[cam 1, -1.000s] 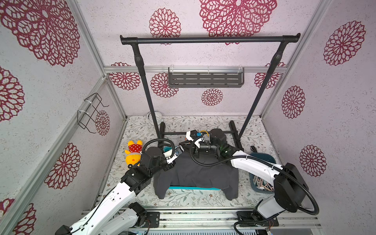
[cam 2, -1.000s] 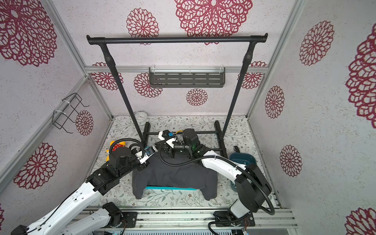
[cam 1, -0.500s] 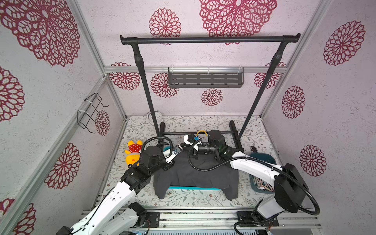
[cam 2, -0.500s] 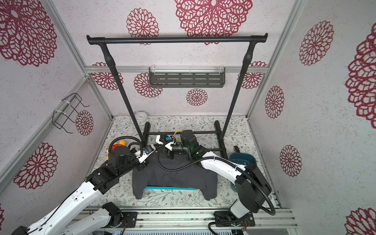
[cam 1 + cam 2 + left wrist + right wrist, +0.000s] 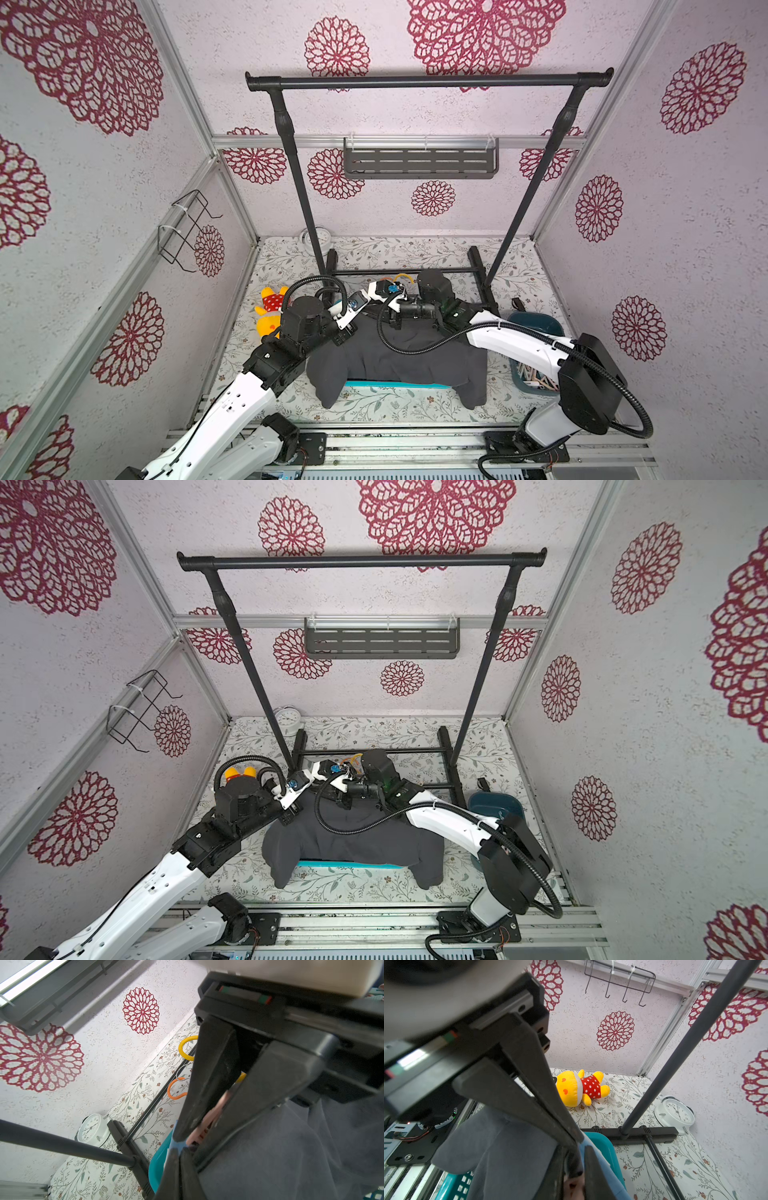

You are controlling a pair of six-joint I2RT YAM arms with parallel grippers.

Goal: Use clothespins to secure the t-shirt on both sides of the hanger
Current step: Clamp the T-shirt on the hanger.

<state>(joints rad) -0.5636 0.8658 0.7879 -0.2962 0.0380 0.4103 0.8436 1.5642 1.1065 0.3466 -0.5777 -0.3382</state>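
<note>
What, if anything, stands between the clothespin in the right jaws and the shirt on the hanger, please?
Nothing visible does: the peach clothespin, gripped in the right jaws, sits right at the blue hanger and the grey shirt.

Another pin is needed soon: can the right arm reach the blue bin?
Probably yes: the blue bin lies open by the right arm's base, though its forearm crosses above it and the right gripper is at the t-shirt.

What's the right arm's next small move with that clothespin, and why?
Probably ease the right pincer onward so the peach clothespin straddles the blue hanger edge and t-shirt: it sits squeezed in the pincer right beside that edge, apparently not clipped on yet.
</note>
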